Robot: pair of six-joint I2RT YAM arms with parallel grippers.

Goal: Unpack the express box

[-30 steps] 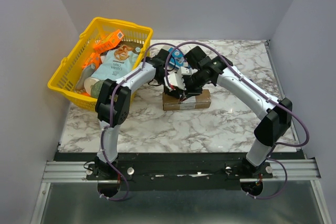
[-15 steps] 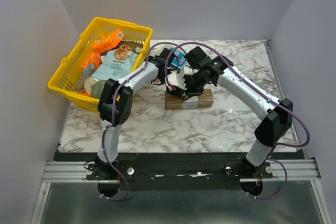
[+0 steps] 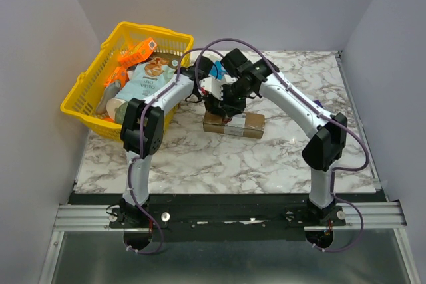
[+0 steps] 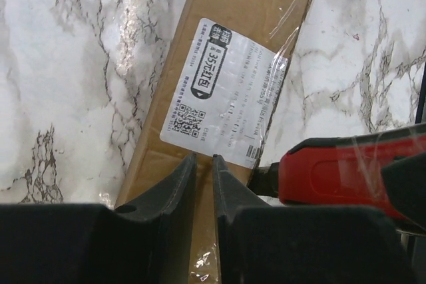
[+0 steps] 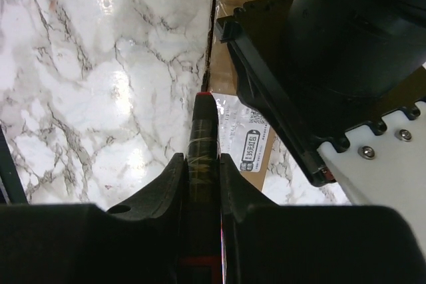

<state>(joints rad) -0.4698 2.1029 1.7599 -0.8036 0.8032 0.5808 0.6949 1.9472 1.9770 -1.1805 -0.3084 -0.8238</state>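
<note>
Express box (image 3: 247, 126) flat on the marble table (image 3: 200, 157), about mid-table, right under both wrists: long, narrow, brown cardboard, long side running left to right but slightly askew, left end a little farther back. On its upper face a white label (image 4: 226, 91) with black print and a square code, plus strips of clear tape (image 4: 293, 21) glinting along the top. Far left, well apart from it, a yellow basket (image 3: 83, 94) at the table's back-left corner, holding orange items and a pale blue printed packet. Next, left gripper (image 4: 204, 157) hovering over the box, fingertips at the label's edge, parted by only a narrow slit, grasping nothing. Just right of it, a red cutter (image 4: 343, 167) wrapped in clear film, reaching in over the box's long edge beside the label's corner; tip at the cardboard edge, touching or not impossible to tell. Right gripper (image 5: 200, 159) clenched on that cutter, fingers pressed to both sides of its handle. Compared with a second ago: box turned slightly clockwise and nudged a touch back; right arm swung leftward, elbow now nearer the middle of the table; both wrists shifted back and left, bunched over the box's left half; basket and its contents as before.
</note>
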